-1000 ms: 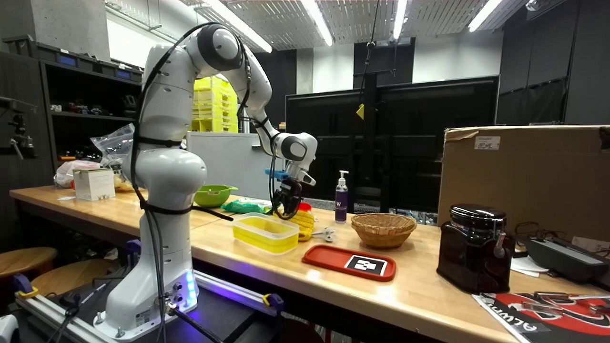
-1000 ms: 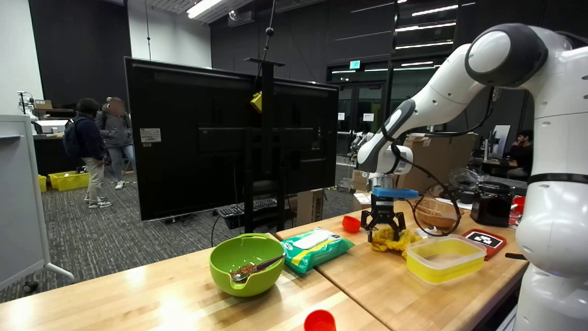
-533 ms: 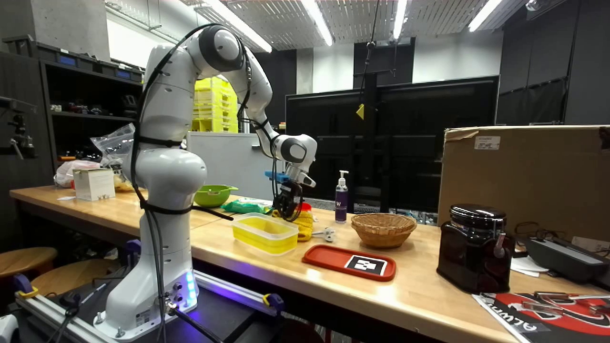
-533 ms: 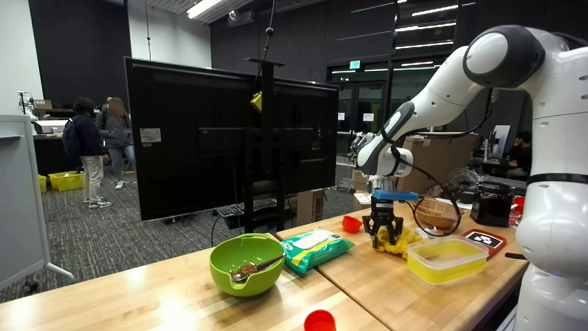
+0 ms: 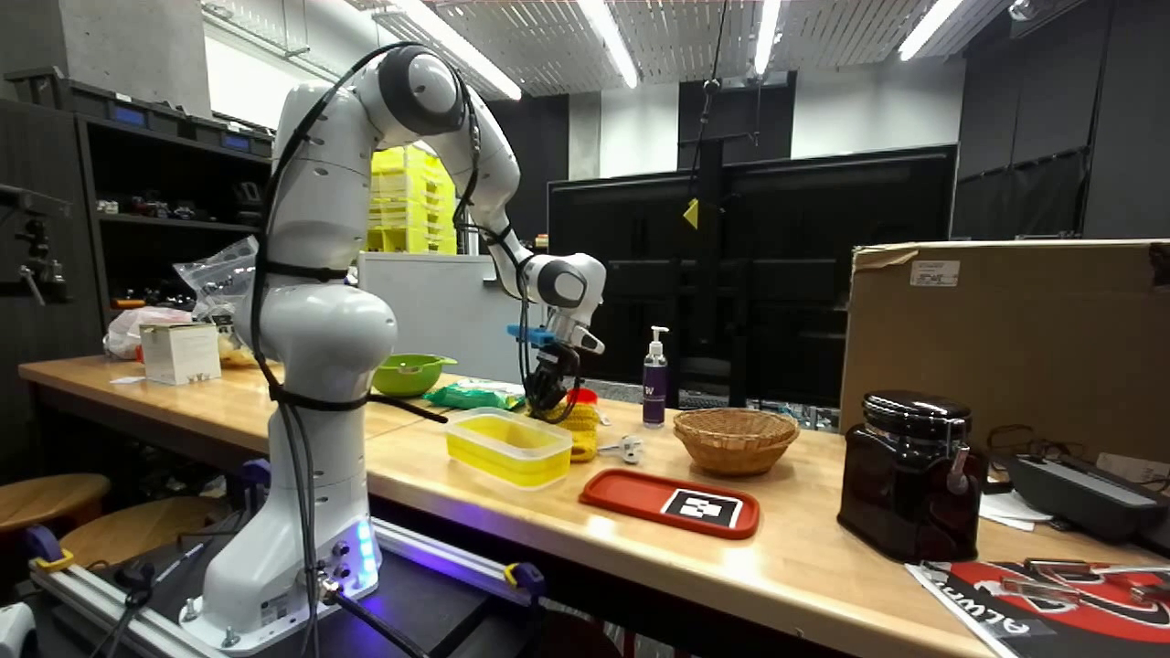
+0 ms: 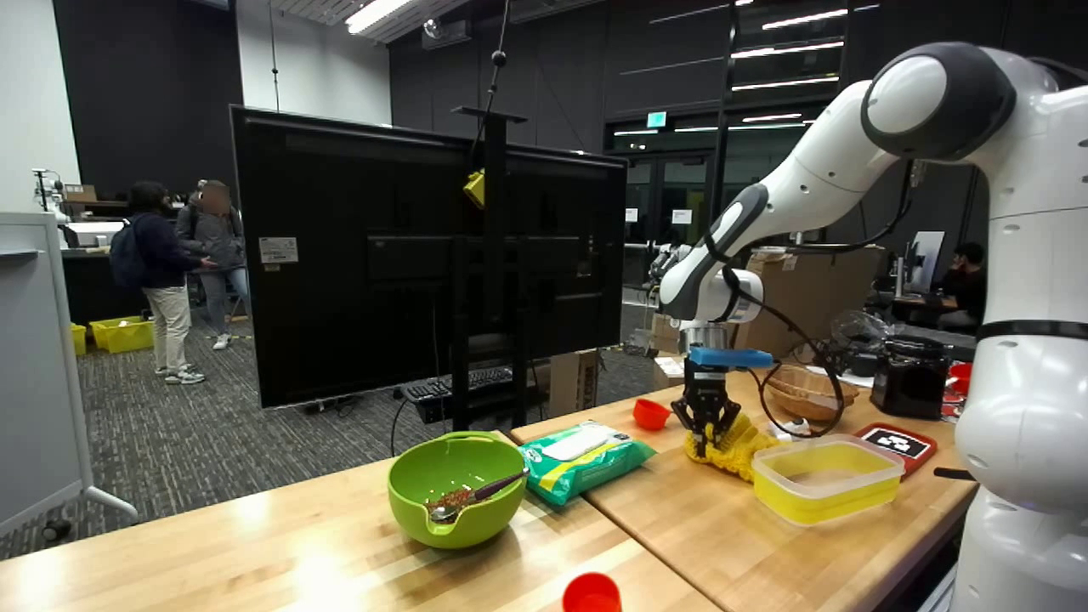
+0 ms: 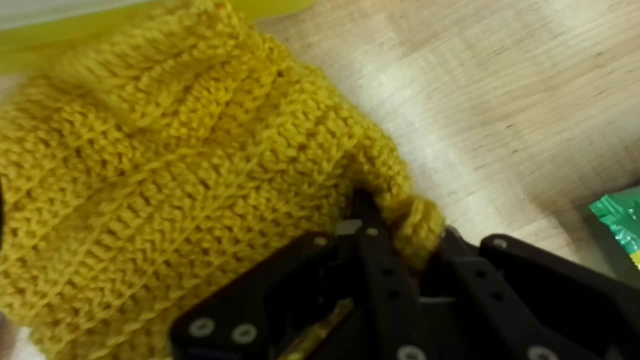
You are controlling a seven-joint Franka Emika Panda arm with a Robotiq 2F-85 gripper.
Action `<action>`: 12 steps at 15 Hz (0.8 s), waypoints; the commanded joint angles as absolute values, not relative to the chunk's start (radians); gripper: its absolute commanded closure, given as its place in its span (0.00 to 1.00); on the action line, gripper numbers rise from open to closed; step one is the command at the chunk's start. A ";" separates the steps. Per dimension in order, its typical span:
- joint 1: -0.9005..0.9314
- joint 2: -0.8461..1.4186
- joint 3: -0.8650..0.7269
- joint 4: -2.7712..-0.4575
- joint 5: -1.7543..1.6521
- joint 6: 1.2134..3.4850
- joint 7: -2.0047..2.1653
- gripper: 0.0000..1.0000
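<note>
Yellow knitted cloth (image 7: 200, 175) has its edge clamped in the hand (image 7: 407, 232), and "W" marks a purple-labelled bottle (image 5: 654, 393).

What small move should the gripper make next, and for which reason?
Probably a slow, slight lift: the gripper pinches a fold of the yellow knitted cloth, while the rest appears to lie on the table beside the plastic container.

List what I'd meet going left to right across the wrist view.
Yellow knitted cloth → claw, pinching a fold of it → green packet at the right edge.
</note>
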State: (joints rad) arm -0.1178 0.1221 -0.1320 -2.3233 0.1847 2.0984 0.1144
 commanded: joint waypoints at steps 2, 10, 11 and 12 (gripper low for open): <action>-0.095 0.034 -0.117 -2.318 0.086 2.061 0.160 1.00; -0.045 -0.115 -0.050 -2.210 -0.094 1.863 0.335 0.98; -0.041 -0.141 -0.036 -2.198 -0.116 1.833 0.368 0.98; -0.038 -0.165 -0.024 -2.186 -0.134 1.804 0.397 0.98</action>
State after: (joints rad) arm -0.0482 -0.0813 -0.0551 -2.2070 -0.0745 1.8884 0.3114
